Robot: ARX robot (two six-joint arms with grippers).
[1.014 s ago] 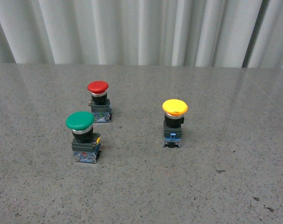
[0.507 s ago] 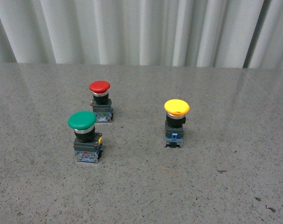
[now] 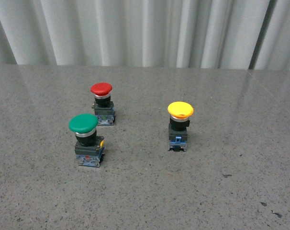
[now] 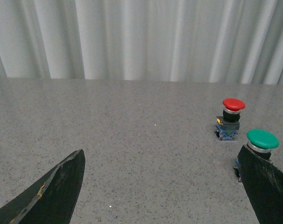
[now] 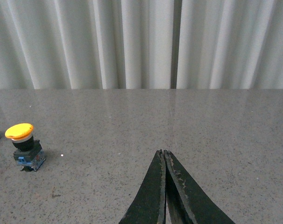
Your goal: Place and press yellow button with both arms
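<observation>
The yellow button (image 3: 180, 125) stands upright on the grey table, right of centre in the front view, and shows small in the right wrist view (image 5: 24, 146). Neither arm shows in the front view. My left gripper (image 4: 162, 156) is open and empty over bare table, one finger (image 4: 265, 184) in front of the green button's base. My right gripper (image 5: 164, 153) is shut and empty, well away from the yellow button.
A green-capped button (image 3: 86, 139) stands front left and a red-capped button (image 3: 103, 102) behind it; both show in the left wrist view, green (image 4: 262, 141) and red (image 4: 231, 117). A pleated white curtain (image 3: 145, 31) closes the table's far edge.
The buttons have not moved; the front view only shifts by a few pixels between frames.
</observation>
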